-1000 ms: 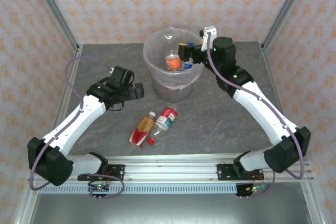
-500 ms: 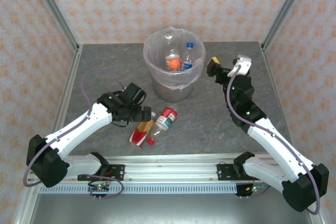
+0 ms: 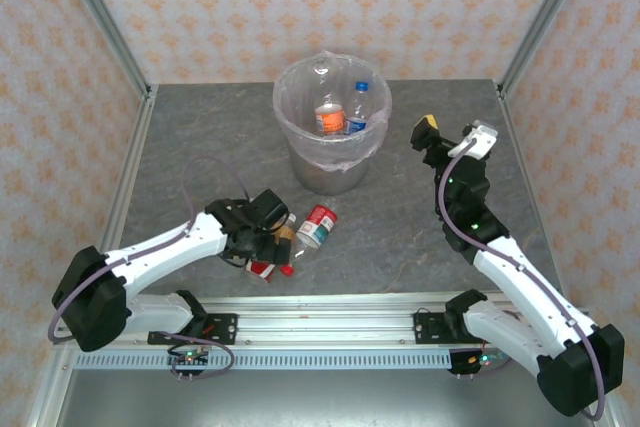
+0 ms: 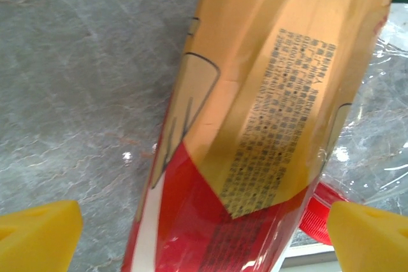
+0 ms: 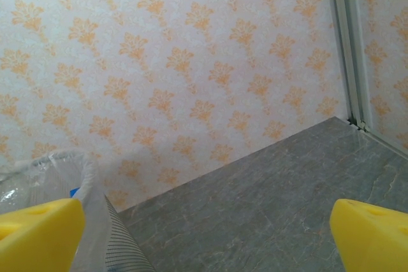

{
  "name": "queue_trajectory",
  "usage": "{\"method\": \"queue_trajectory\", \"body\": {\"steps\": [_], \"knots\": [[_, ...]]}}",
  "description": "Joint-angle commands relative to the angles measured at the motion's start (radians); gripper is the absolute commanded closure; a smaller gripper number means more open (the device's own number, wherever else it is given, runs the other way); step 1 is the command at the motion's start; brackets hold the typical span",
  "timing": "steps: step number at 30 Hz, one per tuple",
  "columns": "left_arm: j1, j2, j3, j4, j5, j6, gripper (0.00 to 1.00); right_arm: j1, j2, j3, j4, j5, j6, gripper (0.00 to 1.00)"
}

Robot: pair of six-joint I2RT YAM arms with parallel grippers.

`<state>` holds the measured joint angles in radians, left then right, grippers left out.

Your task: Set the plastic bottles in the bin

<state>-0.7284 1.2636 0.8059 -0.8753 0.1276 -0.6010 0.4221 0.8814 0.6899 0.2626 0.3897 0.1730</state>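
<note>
Step in hand: pickup of yellow-and-red-label bottle (image 4: 255,125).
- Left pincer (image 4: 204,237): spread wide, bottle lying on table (image 4: 76,93) between its fingers, not yet pinched.
- Red-label bottle (image 3: 316,224): just beside the pincer.
- Next, as I judge it: you close squarely on the bottle body, lift, and carry to bin (image 3: 325,175), well ahead of the pincer.
- Right pincer (image 5: 204,237): spread, empty, raised, bin at its left.
- Two bottles (image 3: 330,115) lie inside the bin.

Left arm (image 3: 165,247) and right arm (image 3: 525,287): white shells, black joints. A purple cable (image 3: 212,159) trails along each. Fingertips (image 4: 38,230) are yellow wedges.
</note>
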Motion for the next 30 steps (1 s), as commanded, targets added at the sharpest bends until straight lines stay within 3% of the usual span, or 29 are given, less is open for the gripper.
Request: {"method": "queue_trajectory", "body": {"steps": [1, 16, 30], "knots": [[-0.017, 0.032, -0.018, 0.054, -0.004, 0.015, 0.04, -0.01, -0.013, -0.016, 0.026, 0.017, 0.034, 0.01], [-0.016, 0.158, -0.012, 0.137, -0.11, 0.022, 0.26, -0.017, -0.009, -0.014, -0.037, 0.004, 0.044, 0.01], [-0.009, 0.238, 0.039, 0.208, -0.176, 0.01, 0.36, -0.019, 0.037, 0.017, -0.095, -0.018, 0.059, 0.01]]}}
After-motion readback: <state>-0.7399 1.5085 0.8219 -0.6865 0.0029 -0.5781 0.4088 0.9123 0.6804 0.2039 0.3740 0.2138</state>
